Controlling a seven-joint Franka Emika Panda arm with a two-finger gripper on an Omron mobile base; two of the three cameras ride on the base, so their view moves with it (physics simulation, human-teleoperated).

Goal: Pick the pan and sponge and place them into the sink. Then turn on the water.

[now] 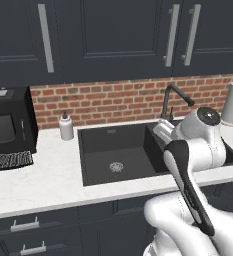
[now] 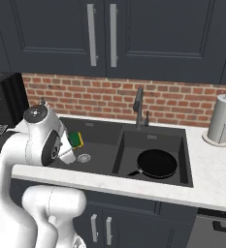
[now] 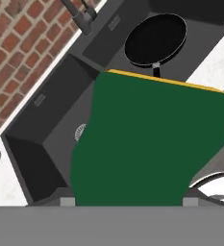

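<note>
Gripping flat green-yellow sponge (image 3: 137,144); round black pan (image 2: 156,163) in matte sink (image 2: 153,137).

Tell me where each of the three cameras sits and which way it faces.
Left base view: behind the arm's left, looking forward and down at the dark double-basin sink; white arm lower right.
Right base view: behind its right, same sink, round black frying pan in the smaller basin; arm lower left, green-and-yellow rectangular sponge at the tool.
Hand view: along the tool, down into the sink, the sponge close up.
Right base and hand views share pan, sponge and dark gooseneck faucet.
</note>
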